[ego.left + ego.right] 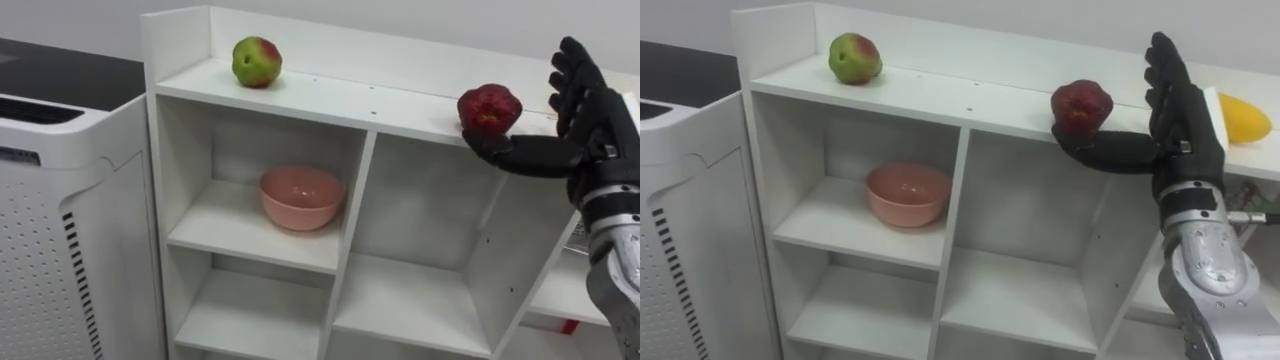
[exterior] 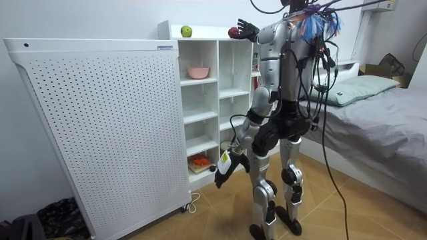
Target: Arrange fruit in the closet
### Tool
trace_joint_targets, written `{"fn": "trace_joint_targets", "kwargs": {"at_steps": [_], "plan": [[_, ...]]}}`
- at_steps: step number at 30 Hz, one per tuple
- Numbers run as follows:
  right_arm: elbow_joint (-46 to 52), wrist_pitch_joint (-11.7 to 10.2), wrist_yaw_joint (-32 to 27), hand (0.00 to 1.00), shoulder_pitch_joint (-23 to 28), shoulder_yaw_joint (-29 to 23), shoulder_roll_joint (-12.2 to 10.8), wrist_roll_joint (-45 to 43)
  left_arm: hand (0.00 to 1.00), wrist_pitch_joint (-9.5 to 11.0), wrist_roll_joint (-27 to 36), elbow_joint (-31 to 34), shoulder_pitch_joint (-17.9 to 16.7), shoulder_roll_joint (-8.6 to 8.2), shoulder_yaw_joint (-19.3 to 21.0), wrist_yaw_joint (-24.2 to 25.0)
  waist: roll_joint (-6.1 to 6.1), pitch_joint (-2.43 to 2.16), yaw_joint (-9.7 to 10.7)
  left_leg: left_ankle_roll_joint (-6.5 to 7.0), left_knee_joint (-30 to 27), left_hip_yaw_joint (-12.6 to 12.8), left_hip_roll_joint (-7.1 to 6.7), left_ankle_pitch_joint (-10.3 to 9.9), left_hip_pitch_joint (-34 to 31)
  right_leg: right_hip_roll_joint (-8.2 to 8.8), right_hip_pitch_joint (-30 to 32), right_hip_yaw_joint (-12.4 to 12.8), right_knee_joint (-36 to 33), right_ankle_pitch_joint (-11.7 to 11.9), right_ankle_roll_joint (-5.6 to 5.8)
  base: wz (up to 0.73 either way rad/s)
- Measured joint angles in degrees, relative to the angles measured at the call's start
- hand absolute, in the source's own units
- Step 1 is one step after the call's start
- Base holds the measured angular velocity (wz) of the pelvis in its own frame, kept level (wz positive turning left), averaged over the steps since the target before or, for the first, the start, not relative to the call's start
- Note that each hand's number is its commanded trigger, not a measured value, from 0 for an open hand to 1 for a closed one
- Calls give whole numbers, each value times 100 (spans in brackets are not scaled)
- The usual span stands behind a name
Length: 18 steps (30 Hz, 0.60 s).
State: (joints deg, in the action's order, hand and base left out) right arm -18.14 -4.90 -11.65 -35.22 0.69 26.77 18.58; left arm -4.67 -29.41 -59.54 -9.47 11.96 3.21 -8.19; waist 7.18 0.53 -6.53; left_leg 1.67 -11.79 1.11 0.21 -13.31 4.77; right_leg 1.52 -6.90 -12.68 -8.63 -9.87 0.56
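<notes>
Red apple [image 1: 1081,105] on shelf top [image 1: 940,95], just left of right hand [image 1: 1183,128]; fingers straight, apart, thumb beneath it.

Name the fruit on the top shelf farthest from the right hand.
The green apple, at the left end; the dark red apple and yellow fruit sit right by the right hand.

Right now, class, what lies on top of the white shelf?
A green apple at the left and a red apple at the front edge, by the right hand. A yellow fruit lies behind that hand, its left end covered.
</notes>
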Motion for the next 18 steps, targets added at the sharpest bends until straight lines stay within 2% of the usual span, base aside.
{"fn": "trace_joint_targets", "kwargs": {"at_steps": [7,11,12,13,15,18], "plan": [[-206,-7,317,0,-56,55,12,-16,0,1,1,-2,8,17,-3,-1,16,-14,10,0,2,-7,-3,1,63,3,-56,11,0,0,0,0],[-204,-6,527,0,-56,63,17,-93,0,0,1,-3,-13,27,-3,-2,50,-38,15,0,-1,-8,-2,2,62,2,-58,12,-1,0,0,0],[-204,-5,555,18,-56,72,17,-91,0,0,6,-3,-16,27,-3,-2,58,-44,14,0,-1,-9,-1,2,64,2,-67,8,-1,0,0,0],[-204,-4,560,69,-56,80,17,-91,0,0,9,-3,-18,27,-3,-2,61,-45,14,0,-1,-11,-1,2,70,2,-75,8,-1,0,0,0],[-204,-4,587,100,-56,91,17,-91,0,0,12,-3,-17,29,-3,-2,72,-53,16,0,0,-23,-3,1,88,3,-98,8,0,0,0,0],[-204,-4,685,100,-56,91,17,-104,0,0,12,-4,-17,35,-4,-2,99,-53,16,0,-3,-25,-4,1,88,3,-99,13,0,0,0,0]]}}
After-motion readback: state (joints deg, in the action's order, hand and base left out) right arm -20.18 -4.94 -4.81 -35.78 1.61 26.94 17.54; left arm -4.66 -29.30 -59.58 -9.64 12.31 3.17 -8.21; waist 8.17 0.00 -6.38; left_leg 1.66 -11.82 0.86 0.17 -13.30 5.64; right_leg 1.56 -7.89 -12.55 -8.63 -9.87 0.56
